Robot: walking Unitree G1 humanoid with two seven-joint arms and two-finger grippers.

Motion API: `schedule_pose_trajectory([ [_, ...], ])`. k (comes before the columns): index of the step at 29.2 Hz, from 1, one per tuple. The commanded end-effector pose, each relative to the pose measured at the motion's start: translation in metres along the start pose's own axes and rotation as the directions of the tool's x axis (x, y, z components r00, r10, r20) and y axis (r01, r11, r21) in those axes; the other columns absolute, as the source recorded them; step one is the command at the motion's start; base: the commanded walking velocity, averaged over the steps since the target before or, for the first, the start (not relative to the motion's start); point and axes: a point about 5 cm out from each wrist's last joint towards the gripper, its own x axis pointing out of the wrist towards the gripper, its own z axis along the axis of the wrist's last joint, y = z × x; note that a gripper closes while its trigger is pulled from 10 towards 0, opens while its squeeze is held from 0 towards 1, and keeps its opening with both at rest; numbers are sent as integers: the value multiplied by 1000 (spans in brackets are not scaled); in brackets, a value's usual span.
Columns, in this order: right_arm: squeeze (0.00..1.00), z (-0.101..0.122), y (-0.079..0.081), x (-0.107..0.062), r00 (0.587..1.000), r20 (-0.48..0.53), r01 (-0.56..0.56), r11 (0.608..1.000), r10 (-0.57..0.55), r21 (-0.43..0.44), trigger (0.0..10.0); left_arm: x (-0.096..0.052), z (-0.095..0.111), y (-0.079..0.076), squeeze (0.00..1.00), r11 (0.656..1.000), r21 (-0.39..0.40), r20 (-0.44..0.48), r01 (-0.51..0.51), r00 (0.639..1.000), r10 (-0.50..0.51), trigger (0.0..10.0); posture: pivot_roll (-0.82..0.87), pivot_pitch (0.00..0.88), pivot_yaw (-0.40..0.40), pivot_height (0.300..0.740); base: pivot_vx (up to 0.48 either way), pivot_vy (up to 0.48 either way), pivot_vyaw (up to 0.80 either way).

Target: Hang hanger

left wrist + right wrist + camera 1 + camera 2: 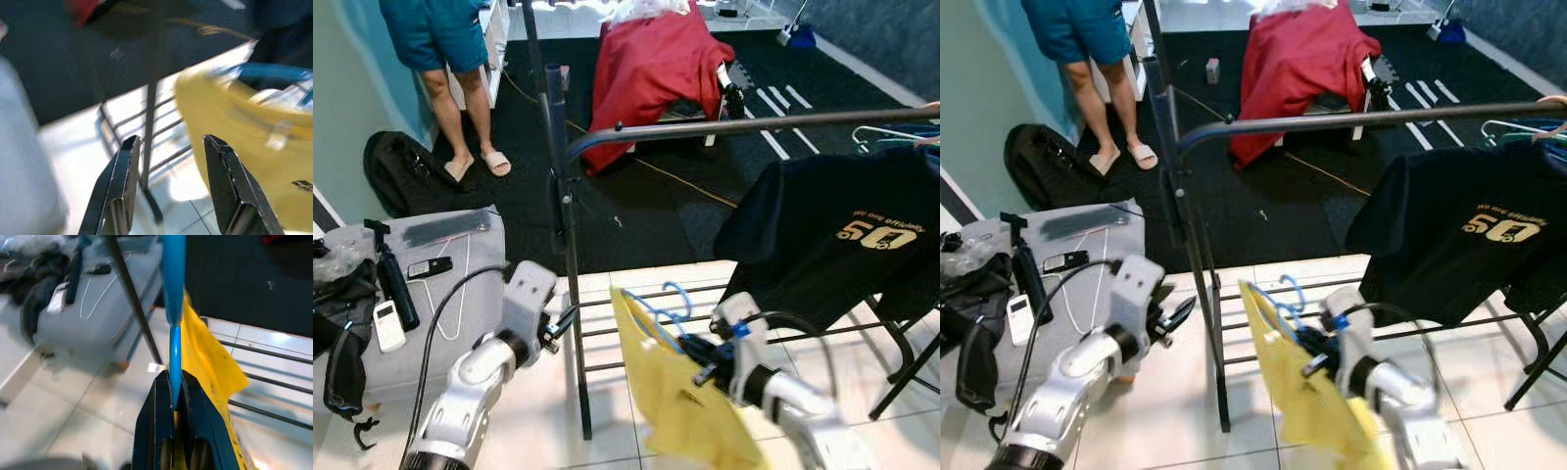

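A blue hanger point(658, 311) carries a yellow garment point(680, 397) low in front of the clothes rack. My right gripper point(693, 350) is shut on the hanger; the right wrist view has the blue bar point(173, 328) clamped between the fingers. The dark top rail point(744, 125) of the rack runs well above the hanger's hook. My left gripper point(560, 327) is open beside the rack's upright post point(570, 255), left of the yellow garment point(254, 147). Nothing lies between its fingers point(120, 188).
A black T-shirt point(842, 230) hangs on the rail at right beside pale hangers point(891, 135). A grey box point(440, 284) with remotes stands at left. A person point(450, 69) in blue shorts stands at the back left. Red cloth point(651, 69) covers furniture behind.
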Motion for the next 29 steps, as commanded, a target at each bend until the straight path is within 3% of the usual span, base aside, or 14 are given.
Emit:
schedule_pose_trajectory([
  [1,0,-1,-6,3,994,37,107,994,-106,-13,0,-5,-13,2,0,998,-46,-38,-29,999,28,10000,-75,107,11,740,0,0,0],
  [2,0,-4,-7,8,982,46,186,982,-185,-20,4235,-5,-15,2,0,999,-31,-44,-31,999,30,10000,-67,107,9,740,0,0,0],
  [4,0,-4,-7,8,982,46,186,982,-185,-20,4235,-5,-15,2,0,999,-31,-44,-31,999,30,10000,-67,107,9,740,0,0,0],
  [5,0,-2,-7,12,971,68,231,973,-230,-7,10000,-4,-12,0,0,1000,-7,-36,-24,999,24,10000,-59,104,10,740,0,0,0],
  [9,0,2,-4,16,970,87,228,974,-228,12,10000,-2,-6,-2,0,1000,21,-22,-1,1000,2,10000,-59,106,13,740,0,0,0],
  [11,0,17,8,19,998,67,18,999,-15,-44,10000,1,12,-6,0,993,76,29,92,995,-94,10000,-72,111,27,740,0,0,0],
  [15,0,20,12,16,996,33,-75,993,79,-95,10000,2,16,-6,0,987,110,34,120,992,-124,10000,-74,112,28,740,0,0,0],
  [17,0,18,13,8,987,-39,-161,976,157,-145,10000,2,18,-1,0,977,167,24,132,990,-138,10000,-79,112,26,740,0,0,0],
  [19,0,8,6,-27,912,-249,-377,905,326,-199,10000,-1,19,18,0,958,255,-21,129,992,-128,10000,-85,113,17,740,0,0,0],
  [22,0,9,2,-35,898,-268,-409,888,350,-210,10000,-3,20,21,0,957,247,-37,150,989,-146,10000,-86,114,16,740,0,0,0],
  [24,0,20,-5,-40,901,-217,-420,880,376,-221,10000,-10,10,21,0,942,245,-131,227,971,-200,10000,-87,113,17,740,0,0,0],
  [26,0,20,-5,-40,901,-217,-420,880,376,-221,10000,-10,10,21,0,942,245,-131,227,971,-200,10000,-87,113,17,740,0,0,0],
  [28,0,54,-16,-35,932,9,-351,906,363,-238,10000,-17,-7,27,0,939,238,-281,248,943,-178,10000,-92,110,14,740,0,0,0],
  [29,0,54,-16,-35,932,9,-351,906,363,-238,10000,-17,-7,27,0,939,238,-281,248,943,-178,10000,-92,110,14,740,0,0,0],
])
